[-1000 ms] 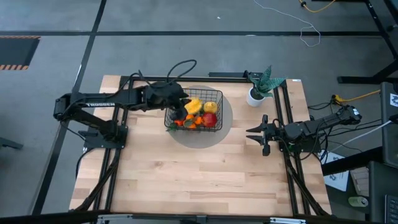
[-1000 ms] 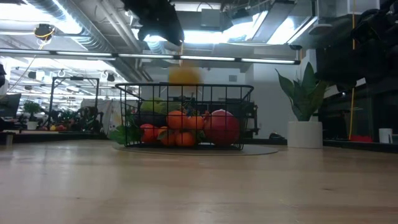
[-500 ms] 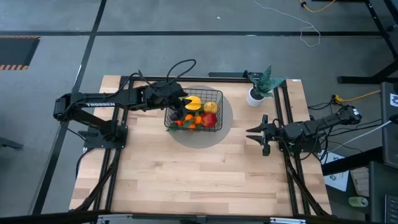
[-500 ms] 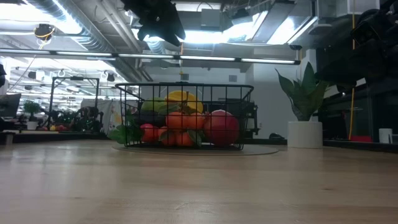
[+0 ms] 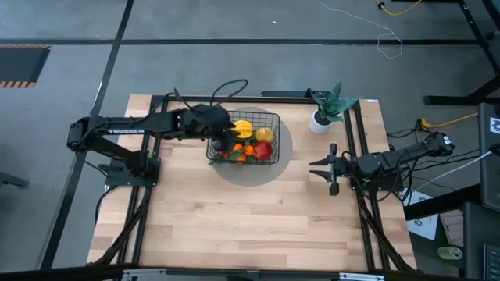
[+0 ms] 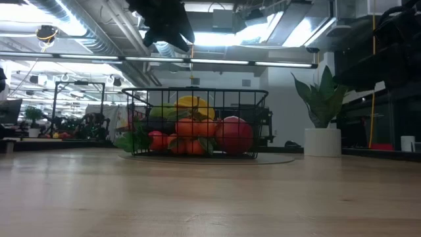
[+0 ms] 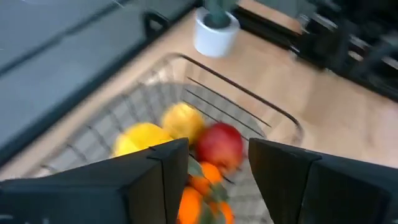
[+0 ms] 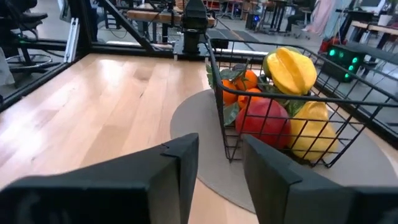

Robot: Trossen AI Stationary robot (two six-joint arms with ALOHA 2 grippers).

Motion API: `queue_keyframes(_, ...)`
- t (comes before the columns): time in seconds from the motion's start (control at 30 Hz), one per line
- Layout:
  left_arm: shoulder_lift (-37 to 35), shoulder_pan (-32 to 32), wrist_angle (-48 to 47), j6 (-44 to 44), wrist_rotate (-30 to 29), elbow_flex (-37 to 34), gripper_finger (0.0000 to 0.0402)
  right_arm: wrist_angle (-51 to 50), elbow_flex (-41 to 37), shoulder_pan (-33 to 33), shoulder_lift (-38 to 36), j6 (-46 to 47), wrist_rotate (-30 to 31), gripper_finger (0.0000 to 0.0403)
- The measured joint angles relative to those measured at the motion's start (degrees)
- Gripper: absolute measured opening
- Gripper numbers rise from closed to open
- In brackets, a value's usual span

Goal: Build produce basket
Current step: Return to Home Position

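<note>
The black wire-mesh basket (image 5: 244, 139) stands on a round grey mat (image 5: 277, 160) at the table's far middle. It holds yellow fruits (image 5: 244, 128), a red fruit (image 5: 263, 149), tangerines (image 6: 191, 128) and green leaves. My left gripper (image 5: 223, 129) hangs open and empty above the basket's left end; it also shows in the left wrist view (image 7: 217, 162) over the fruit. My right gripper (image 5: 322, 169) waits open at the table's right edge, pointing at the basket (image 8: 280, 68).
A green plant in a white pot (image 5: 324, 115) stands at the table's far right, just beyond the basket. The near half of the wooden table (image 5: 250, 218) is bare. Black frame rails (image 5: 144, 211) run along both sides.
A yellow fruit that was falling blurred above the basket a second ago has dropped in and now lies on top of the pile. My left gripper has barely moved, staying above the basket.
</note>
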Motion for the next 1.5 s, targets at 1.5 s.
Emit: queue_keyframes(1.5, -30.1, -26.5, -17.5, 4.6, -10.1, -12.6, 0.0153, 7.9, 0.0, 0.0, 0.1, -6.1, 0.0, 0.0122)
